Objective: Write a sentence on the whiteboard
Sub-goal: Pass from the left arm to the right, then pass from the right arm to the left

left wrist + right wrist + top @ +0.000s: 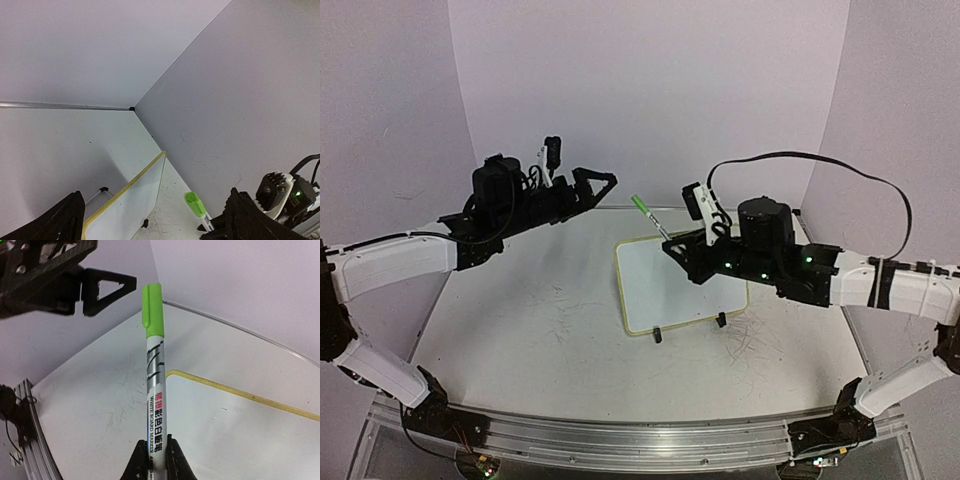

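The whiteboard (675, 285) leans on the table at centre, yellow-rimmed, its face blank; the sentence is not in view. My right gripper (672, 247) is shut on the barrel of a whiteboard marker (650, 217), which points up and left with its green cap on. In the right wrist view the marker (154, 390) rises from the right gripper (155, 455) over the whiteboard (240, 425). My left gripper (603, 188) hangs open just left of the cap, apart from it. From the left wrist, the left gripper (155, 220) stands wide, with the cap (194, 203) and whiteboard (130, 205) below.
Two black clip feet (658, 336) (721, 321) prop the board's near edge. Grey scratches mark the white tabletop (540, 320). Walls close the back and both sides. An aluminium rail (620, 440) runs along the front. A black cable (840, 170) loops above the right arm.
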### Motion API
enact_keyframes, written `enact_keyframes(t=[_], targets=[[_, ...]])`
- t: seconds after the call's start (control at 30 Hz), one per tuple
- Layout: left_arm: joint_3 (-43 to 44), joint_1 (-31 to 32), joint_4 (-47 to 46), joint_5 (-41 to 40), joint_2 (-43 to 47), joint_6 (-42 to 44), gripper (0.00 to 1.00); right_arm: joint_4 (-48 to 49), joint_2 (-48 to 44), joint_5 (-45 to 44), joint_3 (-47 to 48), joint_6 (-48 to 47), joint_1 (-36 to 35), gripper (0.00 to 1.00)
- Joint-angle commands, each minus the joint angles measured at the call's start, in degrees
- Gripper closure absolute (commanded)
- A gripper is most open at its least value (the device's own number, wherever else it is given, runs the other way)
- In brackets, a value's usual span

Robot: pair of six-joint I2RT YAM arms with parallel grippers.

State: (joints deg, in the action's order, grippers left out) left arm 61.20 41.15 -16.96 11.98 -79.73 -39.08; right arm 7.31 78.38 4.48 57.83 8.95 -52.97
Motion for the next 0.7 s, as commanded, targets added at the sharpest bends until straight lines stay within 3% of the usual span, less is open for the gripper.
enact_keyframes(t=[0.0,0.13,0.23,0.47,0.67], targets=[[8.50,-0.49,16.43,9.26,0.63,15.96,0.02,-15.95,-5.94,7.80,1.31,-15.54,0.11,1.00],[12.48,-0.52,22.03,31.81,-3.51,20.66,0.09,-19.46,-7.78,14.49,2.34,-17.96,0.11,1.00],[13.35,-0.51,23.14,40.56,-4.71,21.43,0.14,-22.66,-7.41,16.50,3.96,-19.15,0.08,1.00],[13.80,-0.20,29.87,46.52,-7.99,20.40,0.15,-27.51,-6.78,12.76,6.82,-21.88,0.08,1.00],[13.19,0.21,31.79,48.25,-10.67,14.90,0.24,-29.78,-5.07,8.34,8.81,-26.93,-0.31,1.00]])
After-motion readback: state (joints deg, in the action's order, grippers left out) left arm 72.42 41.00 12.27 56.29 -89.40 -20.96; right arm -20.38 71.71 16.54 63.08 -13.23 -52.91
